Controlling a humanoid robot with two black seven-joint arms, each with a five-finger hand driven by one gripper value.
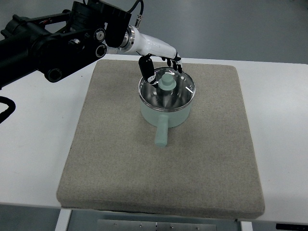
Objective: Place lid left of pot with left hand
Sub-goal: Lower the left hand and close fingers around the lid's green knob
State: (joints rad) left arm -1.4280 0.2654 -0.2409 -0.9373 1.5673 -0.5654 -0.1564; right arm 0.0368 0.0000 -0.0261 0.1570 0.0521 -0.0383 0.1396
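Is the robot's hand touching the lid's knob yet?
Cannot tell. In the top view, the left hand hovers at the lid rim behind the knob; no plain contact or gap.

No readable text, labels or numbers anywhere.

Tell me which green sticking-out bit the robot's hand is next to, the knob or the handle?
The lid's round knob. The left hand hovers by it; the long pot handle points away, toward the camera.
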